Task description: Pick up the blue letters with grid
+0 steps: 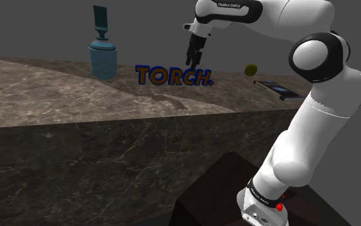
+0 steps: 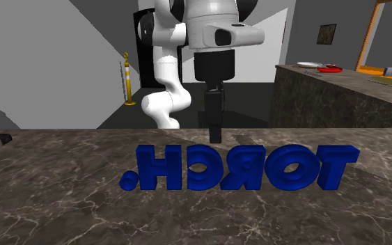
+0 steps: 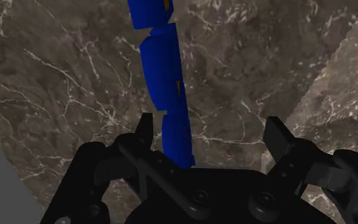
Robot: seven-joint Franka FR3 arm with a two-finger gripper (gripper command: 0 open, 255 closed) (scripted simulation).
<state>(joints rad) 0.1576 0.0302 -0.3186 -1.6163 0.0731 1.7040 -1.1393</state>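
Observation:
The blue block letters point(image 1: 172, 76) spell TORCH with a dot and stand upright on the brown marble counter point(image 1: 57, 96); their fronts are orange with blue edging. My black gripper point(image 1: 193, 56) hangs just above them near the C, pointing down. From the second exterior view the letters point(image 2: 243, 167) read mirrored, with the gripper point(image 2: 214, 129) close behind their top edge. In the wrist view the gripper point(image 3: 212, 137) is open, and the blue letter row point(image 3: 165, 83) runs beneath it, nearer one finger point(image 3: 147, 130) than the other, touching neither.
A teal bottle point(image 1: 102, 54) stands on the counter to the shoulder view's left of the letters. An olive-green ball point(image 1: 251, 69) and a flat dark book point(image 1: 279, 88) lie to their right. A second counter with plates point(image 2: 330, 68) and a yellow post point(image 2: 127, 80) stand far behind.

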